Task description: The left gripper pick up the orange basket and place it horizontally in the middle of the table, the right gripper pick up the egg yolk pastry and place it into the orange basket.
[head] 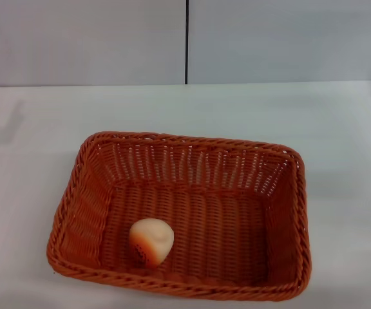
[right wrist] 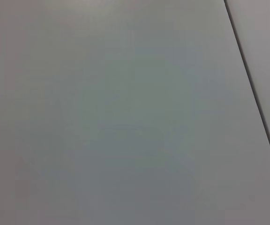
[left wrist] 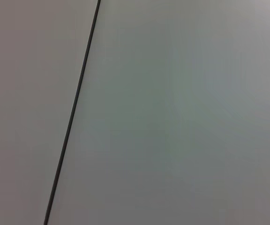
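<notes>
The orange basket [head: 288, 212] lies lengthwise across the white table [head: 31, 193], near its middle and close to the front edge in the head view. Inside it, on the woven floor toward the near left corner, rests the egg yolk pastry [head: 151, 241], cream-beige with an orange-red patch on its lower side. Neither the left gripper nor the right gripper shows in any view. Both wrist views hold only a plain grey surface crossed by a thin dark seam [left wrist: 74, 112] [right wrist: 254, 89].
A grey panelled wall [head: 82, 38] with a dark vertical seam [head: 187, 38] stands behind the table's far edge. Bare white tabletop surrounds the basket on the left, right and far sides.
</notes>
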